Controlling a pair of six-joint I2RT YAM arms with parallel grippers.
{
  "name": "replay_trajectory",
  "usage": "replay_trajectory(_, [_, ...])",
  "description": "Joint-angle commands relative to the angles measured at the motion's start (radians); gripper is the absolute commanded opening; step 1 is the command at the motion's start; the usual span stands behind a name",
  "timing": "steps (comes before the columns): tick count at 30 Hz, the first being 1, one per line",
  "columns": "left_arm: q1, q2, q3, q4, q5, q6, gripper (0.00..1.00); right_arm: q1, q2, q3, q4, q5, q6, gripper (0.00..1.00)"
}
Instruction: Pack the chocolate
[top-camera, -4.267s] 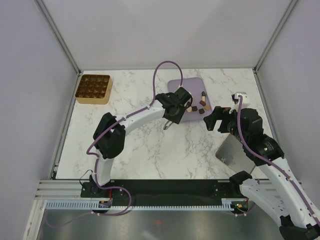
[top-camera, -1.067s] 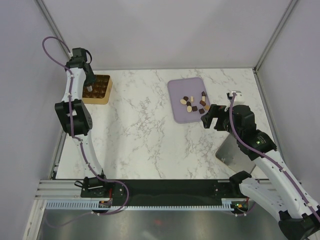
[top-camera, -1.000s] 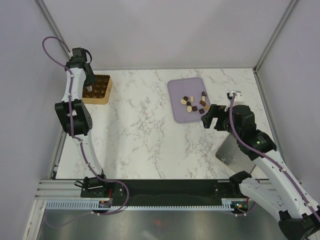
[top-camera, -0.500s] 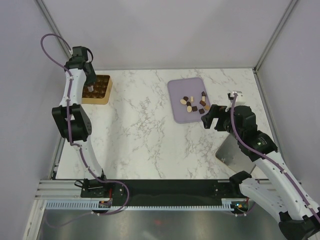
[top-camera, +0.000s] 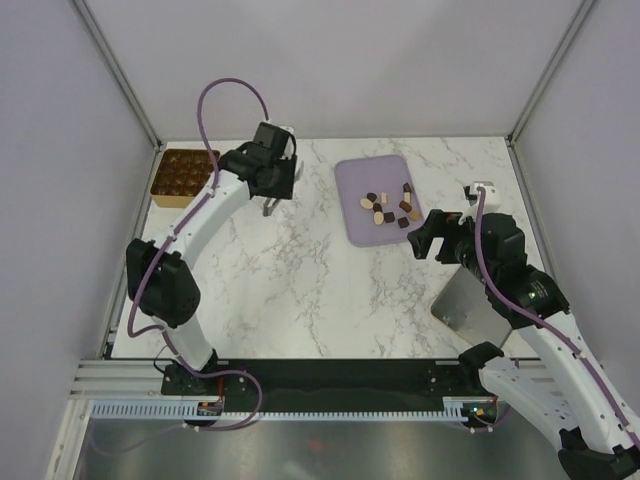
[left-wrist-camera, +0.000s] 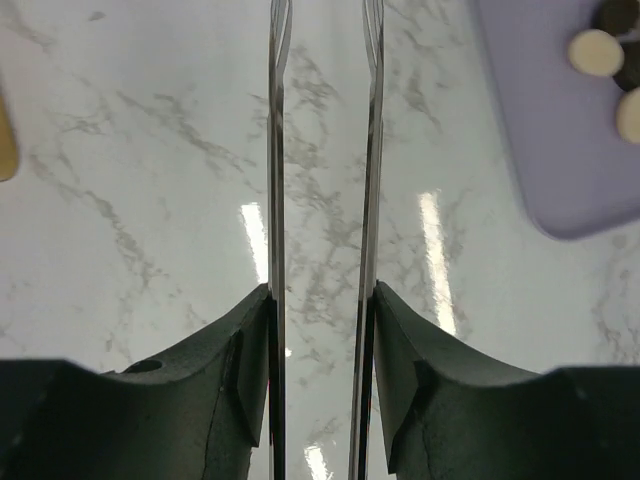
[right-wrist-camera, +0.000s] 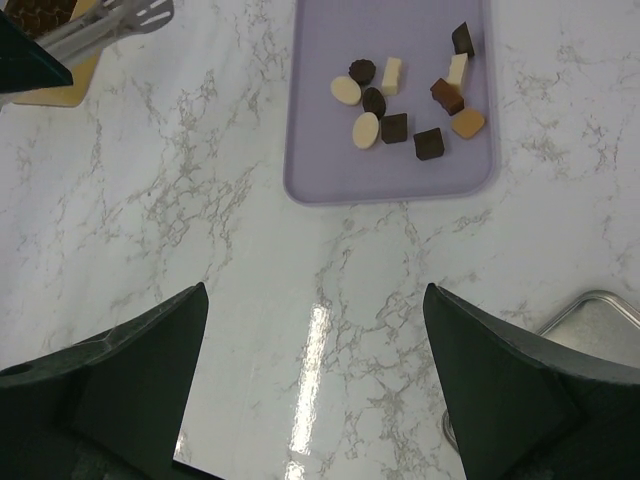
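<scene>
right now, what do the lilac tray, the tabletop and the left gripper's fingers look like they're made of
Lilac tray: matte, rounded corners, likely plastic or silicone. Tabletop: glossy, grey-veined white with light glints; marble or a marble-look laminate, can't tell. Left gripper fingers: thin silvery blades, apparently metal, on black plastic-looking mounts.

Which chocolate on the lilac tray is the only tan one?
The tan piece by the right edge of the lilac tray in the right wrist view; every other piece is dark brown or cream-white.
</scene>
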Motion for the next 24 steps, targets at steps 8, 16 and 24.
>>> replay_trajectory(8, [-0.306,0.01,-0.008,0.102,0.01,-0.06,0.53,0.001,-0.03,0.026,-0.028,0.03,-0.011,0.97])
replay_trajectory(16, [-0.357,0.151,0.06,0.119,0.002,-0.04,0.53,0.003,-0.038,0.037,-0.039,0.05,-0.029,0.97])
replay_trajectory(24, [-0.36,0.266,0.14,0.135,0.005,-0.018,0.53,0.003,-0.032,0.04,-0.038,0.053,-0.037,0.97])
